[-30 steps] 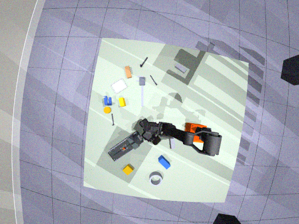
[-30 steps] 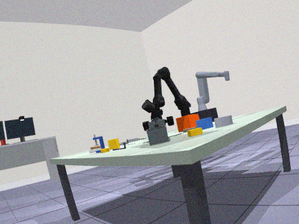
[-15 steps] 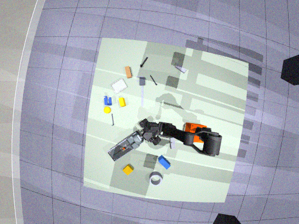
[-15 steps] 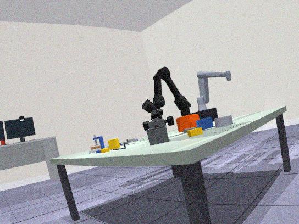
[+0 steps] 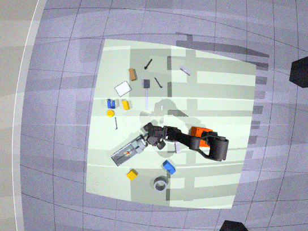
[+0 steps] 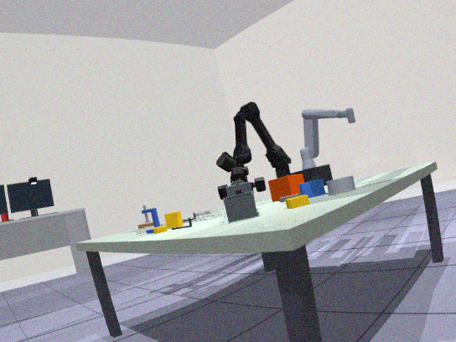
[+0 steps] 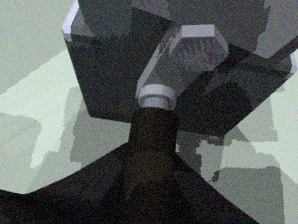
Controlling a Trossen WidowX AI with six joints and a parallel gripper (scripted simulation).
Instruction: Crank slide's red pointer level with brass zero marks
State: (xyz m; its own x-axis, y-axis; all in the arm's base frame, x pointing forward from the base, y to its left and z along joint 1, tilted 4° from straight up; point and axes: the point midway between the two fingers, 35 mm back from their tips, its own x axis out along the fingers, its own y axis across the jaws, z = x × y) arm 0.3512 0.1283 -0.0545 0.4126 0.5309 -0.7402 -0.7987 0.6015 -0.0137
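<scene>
My hand [image 5: 146,138] [image 7: 147,155] grips the crank's handle [image 7: 157,99] at the upper-right end of the gray machine [image 5: 124,154] [image 6: 240,208] [image 7: 110,82], which sits toward seven o'clock on the worktop [image 5: 215,175] [image 6: 189,245] in the top view.

My black arm [image 5: 181,136] [image 6: 261,130] reaches up, bends at a high elbow, then drops down to its wrist [image 5: 154,133] [image 6: 240,172] — low and pointing down. My gripper [image 5: 145,137] [image 7: 147,155] is pinched almost shut — its dark fingers are squeezing something.
</scene>
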